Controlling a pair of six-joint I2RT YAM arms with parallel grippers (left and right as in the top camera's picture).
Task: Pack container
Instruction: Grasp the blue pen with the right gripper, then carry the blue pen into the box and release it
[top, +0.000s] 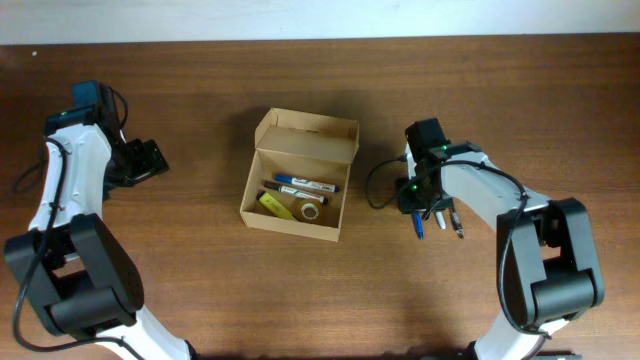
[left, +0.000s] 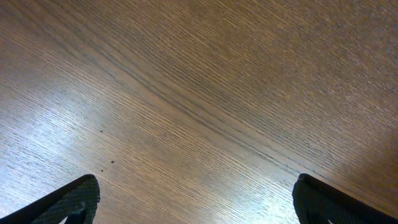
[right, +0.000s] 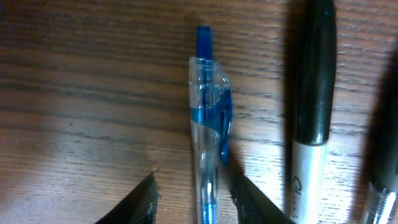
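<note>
A dark brown wood-grain table (top: 200, 290) is seen from above, with a pale strip along its far edge. The container (top: 318, 229), a small tan cardboard box, plain and unmarked, stands near the middle of the table, slightly toward the far edge. Its hinged flap lid (top: 308, 135) is raised on the far side, so the interior is exposed. A white-barrelled marker (top: 308, 186), a yellow highlighter (top: 273, 204) and a small pale ring (top: 311, 212) lie inside.

Toward the left edge, the left gripper (left: 199, 205) is held over bare wood with its jaws spread wide, and nothing is held. Between the container and the right edge, the right gripper (right: 198, 205) is lowered over a clear blue pen (right: 208, 124) lying flat on the table. The fingers are parted narrowly around the barrel, and a gap is visible on one side. Just beside the pen lies a black-capped marker (right: 311, 93).
</note>
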